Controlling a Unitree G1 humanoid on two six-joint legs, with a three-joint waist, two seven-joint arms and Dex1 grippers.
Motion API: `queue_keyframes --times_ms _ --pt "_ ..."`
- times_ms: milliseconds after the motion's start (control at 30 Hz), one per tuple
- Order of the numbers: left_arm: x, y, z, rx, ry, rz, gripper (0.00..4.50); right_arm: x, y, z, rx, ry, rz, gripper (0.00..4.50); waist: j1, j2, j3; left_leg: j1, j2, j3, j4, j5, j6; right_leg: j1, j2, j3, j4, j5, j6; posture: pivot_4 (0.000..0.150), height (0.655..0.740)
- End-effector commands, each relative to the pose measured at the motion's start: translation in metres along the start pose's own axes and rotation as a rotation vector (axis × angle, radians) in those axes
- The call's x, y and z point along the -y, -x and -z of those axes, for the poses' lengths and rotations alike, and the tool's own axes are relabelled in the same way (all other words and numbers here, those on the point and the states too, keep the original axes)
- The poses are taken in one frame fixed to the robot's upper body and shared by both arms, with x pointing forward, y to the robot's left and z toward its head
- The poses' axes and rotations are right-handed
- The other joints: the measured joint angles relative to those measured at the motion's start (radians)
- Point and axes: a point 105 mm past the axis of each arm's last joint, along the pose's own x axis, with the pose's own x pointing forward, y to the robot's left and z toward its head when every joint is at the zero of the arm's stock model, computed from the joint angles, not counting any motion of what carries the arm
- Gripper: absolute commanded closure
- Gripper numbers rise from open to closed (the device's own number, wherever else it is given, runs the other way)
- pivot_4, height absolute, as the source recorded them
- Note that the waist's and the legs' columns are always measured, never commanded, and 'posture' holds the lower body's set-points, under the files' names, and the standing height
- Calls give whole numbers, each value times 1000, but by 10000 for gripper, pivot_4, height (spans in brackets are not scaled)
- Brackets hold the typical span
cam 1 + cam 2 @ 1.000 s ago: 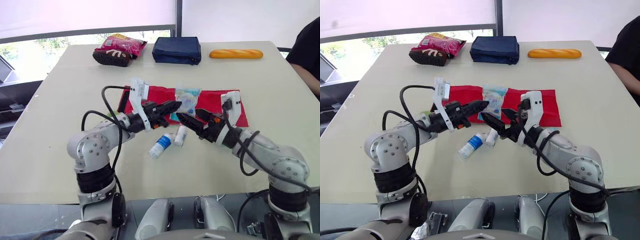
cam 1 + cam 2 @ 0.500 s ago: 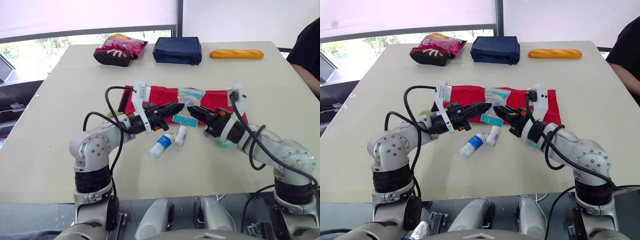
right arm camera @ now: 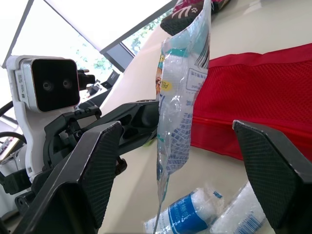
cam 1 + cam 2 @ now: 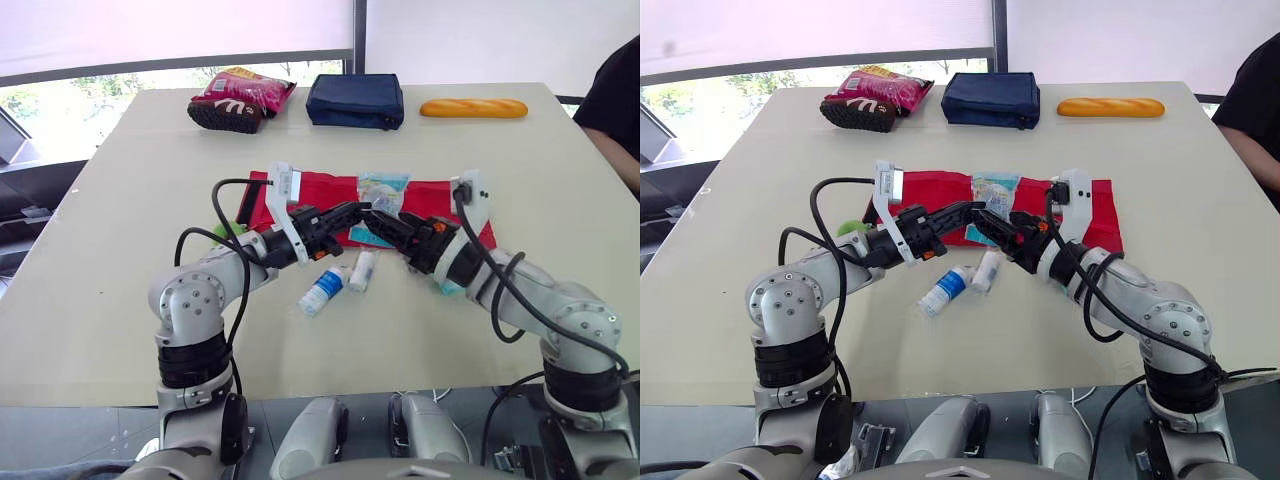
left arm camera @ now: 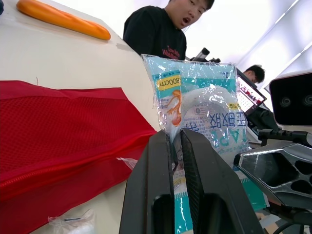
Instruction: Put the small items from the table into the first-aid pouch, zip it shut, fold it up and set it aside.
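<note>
The red mesh first-aid pouch (image 4: 300, 192) lies open and flat mid-table. My left gripper (image 5: 174, 139) is shut on the side edge of a clear plastic packet (image 5: 204, 109) with teal print, holding it upright just above the pouch's near edge (image 4: 383, 190). My right gripper (image 3: 176, 126) stands open, its two fingers spread wide on either side of that packet without touching it; in the head views it meets the left fingertips (image 4: 385, 222). In front of the pouch lie a white bottle with a blue label (image 4: 322, 290), a white tube (image 4: 362, 270) and a flat teal packet (image 4: 368, 237).
Along the far edge sit a pink snack bag (image 4: 245, 88) on a dark item (image 4: 225, 115), a navy pouch (image 4: 355, 100) and a bread loaf (image 4: 472, 107). A person in black (image 4: 615, 100) sits at the right side. Bare tabletop (image 4: 120, 280) stretches to the left.
The packet still stands upright in my left gripper. My right gripper has swung in towards the left fingertips, open around the packet.
</note>
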Motion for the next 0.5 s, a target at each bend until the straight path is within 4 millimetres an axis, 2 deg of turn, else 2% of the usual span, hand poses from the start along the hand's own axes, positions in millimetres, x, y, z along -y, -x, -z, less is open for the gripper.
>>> queue_keyframes --times_ms 33,67,167,333,367,500 --pt "6 2 -6 31 -12 22 45000 -10 3 -8 49 8 -29 9173 0 0 0 0 0 0 0 0 0 0 0 0 0 0 0 1500 7395" --pt "5 3 -6 32 -11 18 45000 -9 4 -8 51 8 -24 9173 0 0 0 0 0 0 0 0 0 0 0 0 0 0 0 1500 7395" --pt "3 4 -9 38 -9 10 45000 -7 6 -8 57 5 -15 16709 0 0 0 0 0 0 0 0 0 0 0 0 0 0 0 1500 7395" --pt "1 4 -12 54 -2 0 45000 -1 10 -8 68 5 13 42073 0 0 0 0 0 0 0 0 0 0 0 0 0 0 0 1500 7395" --pt "0 4 -13 58 2 -2 45000 0 10 -7 69 4 18 44064 0 0 0 0 0 0 0 0 0 0 0 0 0 0 0 1500 7395" --pt "2 4 -13 60 10 1 45000 1 12 -8 85 -5 29 44186 0 0 0 0 0 0 0 0 0 0 0 0 0 0 0 1500 7395"
